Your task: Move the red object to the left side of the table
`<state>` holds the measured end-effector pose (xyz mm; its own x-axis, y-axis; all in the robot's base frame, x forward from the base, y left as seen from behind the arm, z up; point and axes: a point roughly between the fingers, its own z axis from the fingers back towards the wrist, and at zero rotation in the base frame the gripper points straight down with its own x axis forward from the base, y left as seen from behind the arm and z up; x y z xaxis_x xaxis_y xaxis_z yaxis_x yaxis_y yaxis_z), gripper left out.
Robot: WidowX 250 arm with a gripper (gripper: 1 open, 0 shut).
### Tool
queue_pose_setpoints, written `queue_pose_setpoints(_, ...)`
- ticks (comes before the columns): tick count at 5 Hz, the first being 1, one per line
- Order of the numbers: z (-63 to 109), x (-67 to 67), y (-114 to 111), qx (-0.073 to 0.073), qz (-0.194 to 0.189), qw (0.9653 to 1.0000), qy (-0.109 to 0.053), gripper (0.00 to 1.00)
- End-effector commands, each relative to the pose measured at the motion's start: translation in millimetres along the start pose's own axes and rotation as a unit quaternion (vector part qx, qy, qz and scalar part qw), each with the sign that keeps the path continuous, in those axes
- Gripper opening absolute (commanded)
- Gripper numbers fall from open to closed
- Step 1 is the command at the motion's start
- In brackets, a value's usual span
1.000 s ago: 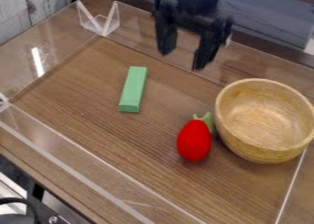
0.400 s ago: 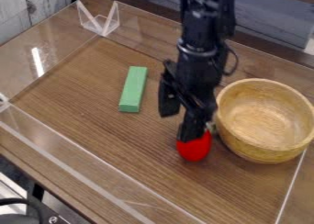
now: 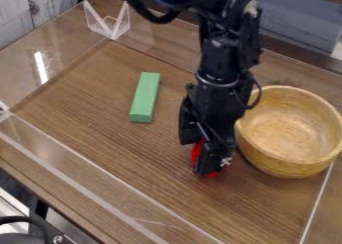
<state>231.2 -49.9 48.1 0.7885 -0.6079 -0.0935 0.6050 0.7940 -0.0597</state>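
Observation:
The red object (image 3: 210, 160) lies on the dark wood-grain table (image 3: 94, 138), just left of the wooden bowl. My gripper (image 3: 209, 156) points straight down over it, open, with its black fingers (image 3: 191, 148) on either side of the toy. Most of the red object is hidden behind the fingers; only slivers of red show between and below them. Whether the fingers touch it I cannot tell.
A wooden bowl (image 3: 289, 131) stands at the right, close beside the gripper. A green rectangular block (image 3: 144, 96) lies to the left of centre. Low clear acrylic walls (image 3: 80, 178) edge the table, with a clear stand (image 3: 107, 20) at the back left.
The gripper came down from the back of the table towards the front, rolled about its axis, and now straddles the red object. Its jaws stayed open throughout.

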Motion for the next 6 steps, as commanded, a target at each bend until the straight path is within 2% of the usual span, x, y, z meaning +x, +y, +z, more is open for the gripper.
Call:
queue_pose_setpoints(1,3.3,5.7,-1.0,0.011,-0.02,0.9994,-0.026,1.0)
queue_pose_setpoints(4,-12.7,10.2,1.1,0.01,-0.032,0.9987,-0.04,1.0)
queue_pose_setpoints(5,-15.8,11.2,1.8,0.01,-0.033,0.9985,-0.043,0.0)
queue_pose_setpoints(6,-16.6,11.4,2.1,0.01,-0.032,0.9984,-0.045,0.0)
